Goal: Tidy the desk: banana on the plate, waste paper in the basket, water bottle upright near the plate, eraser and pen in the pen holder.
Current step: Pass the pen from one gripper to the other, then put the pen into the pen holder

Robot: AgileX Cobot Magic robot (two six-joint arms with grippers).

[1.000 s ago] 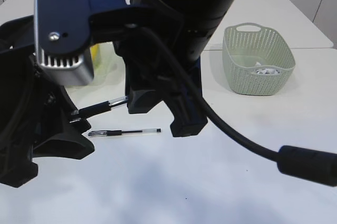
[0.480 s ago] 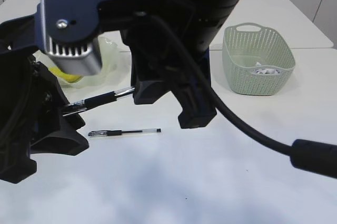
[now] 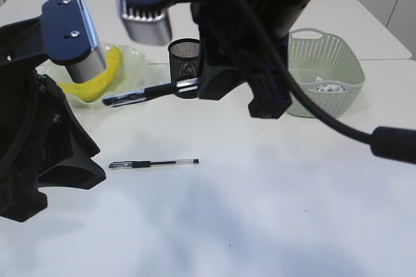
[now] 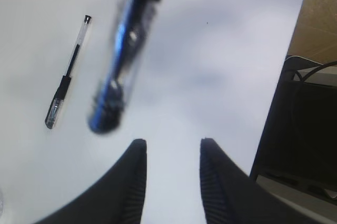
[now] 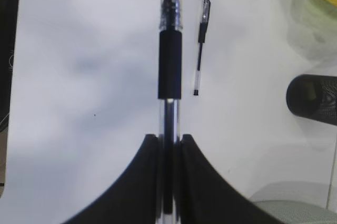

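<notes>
Pinching a clear pen [image 5: 170, 56] with a black grip between its pressed-together fingers, the right hand [image 5: 169, 150] holds it level above the counter [image 3: 260, 212], the pen's far end pointing away toward the plate. In the exterior view that held pen [image 3: 146, 93] hangs just in front of the black mesh pen holder [image 3: 184, 58]. The left hand [image 4: 172, 153] sits low at the near left with its fingers spread and nothing between them. A second pen [image 3: 153, 163] lies flat on the counter, well apart from both hands. Farther back on the left, the banana [image 3: 94, 82] rests in the pale green plate [image 3: 133, 62]. On the right stands the grey-green basket [image 3: 325, 69], with the crumpled waste paper [image 3: 328, 87] showing inside it.
</notes>
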